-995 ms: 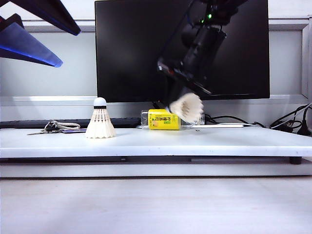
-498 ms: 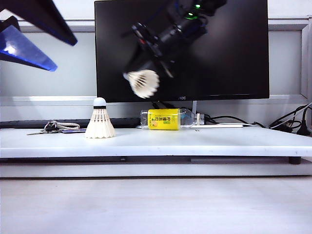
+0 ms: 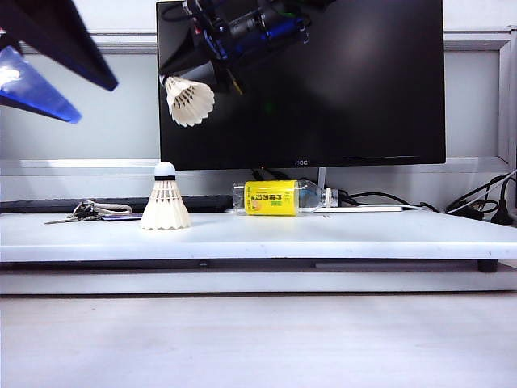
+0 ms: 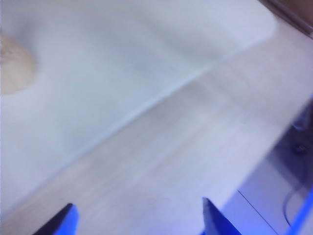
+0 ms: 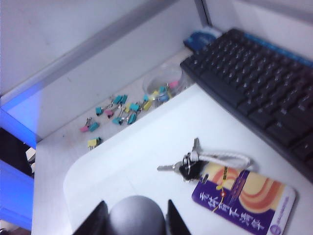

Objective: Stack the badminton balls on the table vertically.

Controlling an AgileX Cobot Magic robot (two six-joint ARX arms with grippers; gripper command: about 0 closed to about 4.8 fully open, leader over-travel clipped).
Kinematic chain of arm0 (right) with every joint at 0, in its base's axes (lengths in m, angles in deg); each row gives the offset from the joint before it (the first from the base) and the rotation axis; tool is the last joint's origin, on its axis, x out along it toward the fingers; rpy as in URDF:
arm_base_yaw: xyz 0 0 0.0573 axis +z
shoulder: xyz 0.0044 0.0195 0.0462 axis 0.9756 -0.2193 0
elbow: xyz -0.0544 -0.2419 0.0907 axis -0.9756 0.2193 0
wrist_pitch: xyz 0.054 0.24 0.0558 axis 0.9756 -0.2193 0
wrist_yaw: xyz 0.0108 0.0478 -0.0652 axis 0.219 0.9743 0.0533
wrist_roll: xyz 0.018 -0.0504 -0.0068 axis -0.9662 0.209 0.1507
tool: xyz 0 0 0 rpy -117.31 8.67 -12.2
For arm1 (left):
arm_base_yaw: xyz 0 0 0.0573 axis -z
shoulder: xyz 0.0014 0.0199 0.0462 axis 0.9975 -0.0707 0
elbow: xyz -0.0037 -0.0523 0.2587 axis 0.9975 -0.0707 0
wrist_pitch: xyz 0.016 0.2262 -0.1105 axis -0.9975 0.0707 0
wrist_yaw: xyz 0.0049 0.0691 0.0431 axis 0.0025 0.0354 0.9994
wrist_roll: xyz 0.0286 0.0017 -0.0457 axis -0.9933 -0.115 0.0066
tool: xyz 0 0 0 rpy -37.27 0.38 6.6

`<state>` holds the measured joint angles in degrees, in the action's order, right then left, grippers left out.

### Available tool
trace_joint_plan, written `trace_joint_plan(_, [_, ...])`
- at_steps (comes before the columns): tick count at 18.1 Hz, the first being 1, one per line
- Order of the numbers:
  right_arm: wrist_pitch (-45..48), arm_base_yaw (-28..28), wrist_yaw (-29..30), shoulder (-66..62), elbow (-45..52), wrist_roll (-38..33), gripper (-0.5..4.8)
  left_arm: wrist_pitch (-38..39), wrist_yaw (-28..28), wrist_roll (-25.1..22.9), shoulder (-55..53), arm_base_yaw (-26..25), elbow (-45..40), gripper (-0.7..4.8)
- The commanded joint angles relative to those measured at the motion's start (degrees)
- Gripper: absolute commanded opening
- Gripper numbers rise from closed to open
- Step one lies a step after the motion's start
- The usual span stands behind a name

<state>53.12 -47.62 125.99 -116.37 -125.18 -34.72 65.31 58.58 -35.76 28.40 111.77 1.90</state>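
One badminton ball [image 3: 166,200] stands upright on its skirt at the left of the white table [image 3: 339,234], cork tip up. The other badminton ball [image 3: 191,100] hangs high in front of the monitor, slightly right of the standing one and tilted, skirt downward. My right gripper [image 3: 171,76] is shut on its cork. In the right wrist view the rounded cork [image 5: 137,218] sits between the two dark fingers of that gripper [image 5: 136,204]. My left gripper [image 3: 44,61] hovers at the upper left, open and empty. Its blue fingertips [image 4: 68,221] stand wide apart over the blurred table [image 4: 122,58].
A yellow-labelled bottle [image 3: 275,198] lies behind the table's middle, under the black monitor [image 3: 323,81]. Keys [image 5: 188,166] and a purple card [image 5: 244,196] lie at the table's back left, beside a black keyboard [image 5: 254,93]. Coloured binder clips [image 5: 120,112] lie scattered behind. Cables [image 3: 477,202] trail at the right.
My right gripper has carried its badminton ball up and to the left, from beside the bottle to high above the standing one. The left gripper has stayed about where it was.
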Motion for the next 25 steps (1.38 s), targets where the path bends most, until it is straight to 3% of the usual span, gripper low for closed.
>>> trace_joint_plan(1, [3.8,0.7,0.5,0.6,-0.3,-0.2,1.36,-1.6,-0.2,1.0,2.6,-5.8,-0.3,3.4])
trace_joint_plan(5, [9.7,2.8,0.6,0.6,-0.3,-0.8,1.38,-2.1,-3.8,2.6,5.9,-13.1,-0.8,3.39])
trace_joint_plan(9, [11.6,3.4,2.0,1.3,-0.3,-1.9,1.38,-3.0,-4.0,3.0,6.4,-13.6,-2.1,3.36])
trace_joint_plan(25, [-7.3,-0.7,8.2,11.2,-0.2,10.5,1.38,-1.5,-3.9,4.0,11.3,-13.6,-2.9,3.36])
